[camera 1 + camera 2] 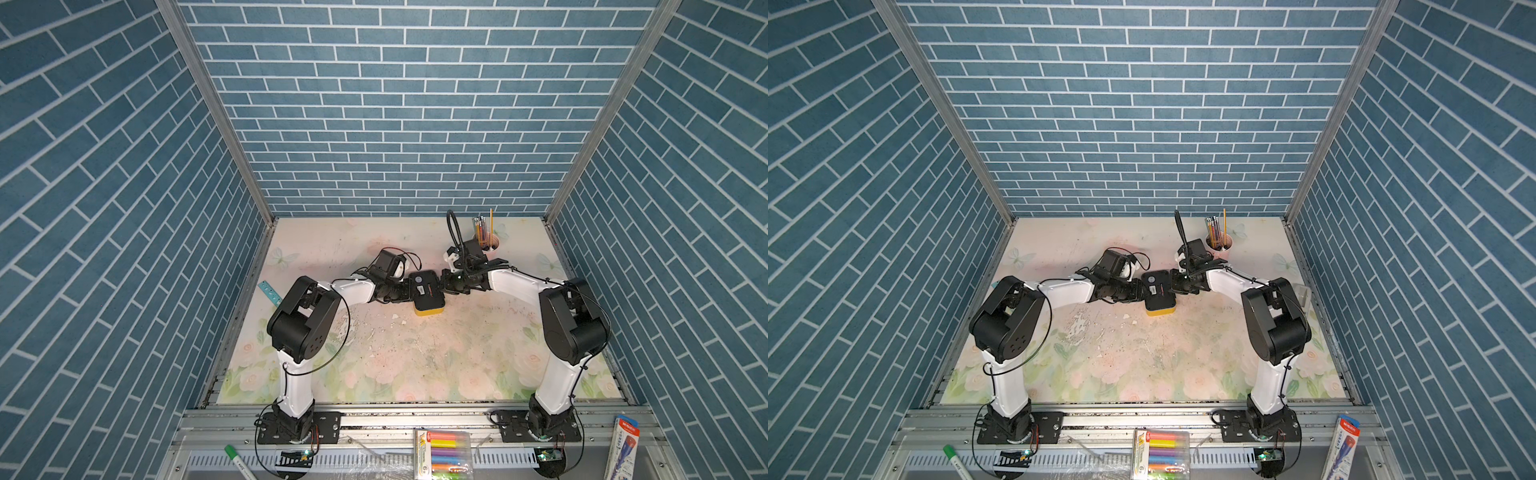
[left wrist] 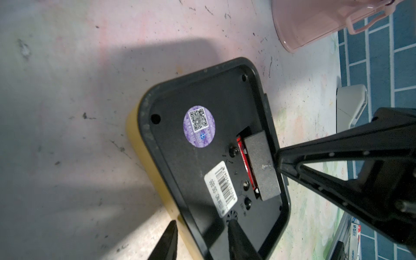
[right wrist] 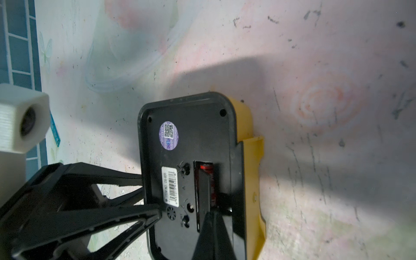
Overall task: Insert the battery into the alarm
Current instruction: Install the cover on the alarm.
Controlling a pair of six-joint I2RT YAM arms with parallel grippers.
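Between the two sets of fingers, the alarm lies dial-down on the floral surface, so all you get is its black back and a bit of yellow side.

The left fingers look clamped on its rim, one on the yellow outside and one on the black back.

The right fingers are pressed together, and their tip is right against the little black lid of the battery slot.

The battery sits in that slot just past the right fingertip. It only shows as a thin red strip beside the lid.

Stuff around:
- A purple QR sticker and a barcode label are on the back panel, between the left fingers and the slot.
- A pink pencil cup stands beyond the right fingers toward the back wall. The right wrist covers its lower part in a top view.
- A teal strip pokes out behind the left arm, well away from the left fingers and mostly hidden.
- On the front rail, far from both sets of fingers, are a highlighter pack, a green marker cut off by the frame, and a pen pack.

In both top views the slot is too small to make out the battery, and the lid hides its ends.
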